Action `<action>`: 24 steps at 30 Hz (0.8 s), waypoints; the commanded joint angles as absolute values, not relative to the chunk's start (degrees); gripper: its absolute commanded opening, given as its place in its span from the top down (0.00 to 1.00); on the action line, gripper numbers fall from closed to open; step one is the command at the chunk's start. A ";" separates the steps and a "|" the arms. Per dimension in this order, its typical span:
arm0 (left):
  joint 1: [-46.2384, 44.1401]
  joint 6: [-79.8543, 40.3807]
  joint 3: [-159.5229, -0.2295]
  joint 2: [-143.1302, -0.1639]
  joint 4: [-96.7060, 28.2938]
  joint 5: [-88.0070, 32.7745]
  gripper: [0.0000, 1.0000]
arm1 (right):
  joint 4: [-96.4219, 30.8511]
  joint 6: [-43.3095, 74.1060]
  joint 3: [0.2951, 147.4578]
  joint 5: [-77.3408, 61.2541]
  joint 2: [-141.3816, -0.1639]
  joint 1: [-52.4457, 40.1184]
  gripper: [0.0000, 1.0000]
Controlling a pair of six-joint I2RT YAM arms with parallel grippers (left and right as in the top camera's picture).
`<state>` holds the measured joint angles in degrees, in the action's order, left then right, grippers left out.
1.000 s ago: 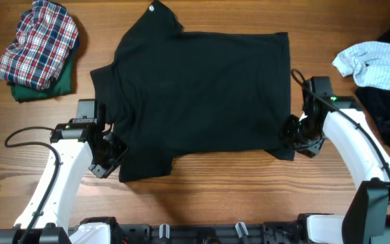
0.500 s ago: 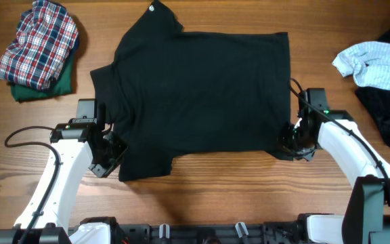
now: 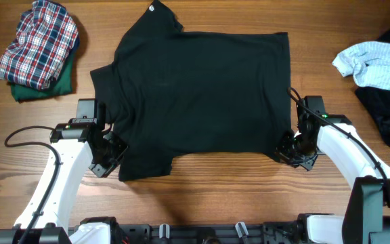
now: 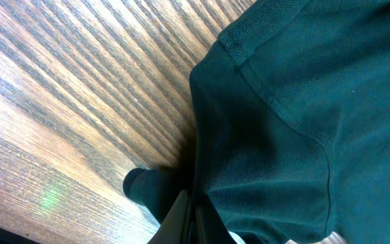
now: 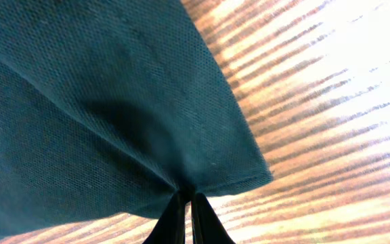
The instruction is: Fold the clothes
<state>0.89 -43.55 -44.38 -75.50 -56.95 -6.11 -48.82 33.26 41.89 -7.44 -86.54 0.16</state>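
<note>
Tabletop (image 3: 202,196): left tool (image 4: 191,207), right tool (image 5: 187,196) pinch black T-shirt (image 3: 202,95) (bottom corners).

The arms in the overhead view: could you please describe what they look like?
The left arm and right arm have rounded white shells and black joints. The left claw and right claw are black. A thin black cable runs along each arm, and a small green light glows near each wrist.
</note>
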 commanded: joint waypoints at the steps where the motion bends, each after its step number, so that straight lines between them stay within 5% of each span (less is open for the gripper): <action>1: 1.41 -42.17 -45.23 -74.89 -56.80 -6.15 0.96 | -50.19 36.47 41.74 -3.55 -85.36 0.32 0.96; 24: 1.41 -42.17 -45.23 -74.89 -56.97 -4.64 0.96 | -42.74 36.29 41.17 -4.51 -85.41 0.30 0.96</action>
<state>0.89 -43.51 -44.38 -75.53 -56.97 -5.87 -41.71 36.36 41.80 -3.25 -86.50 0.16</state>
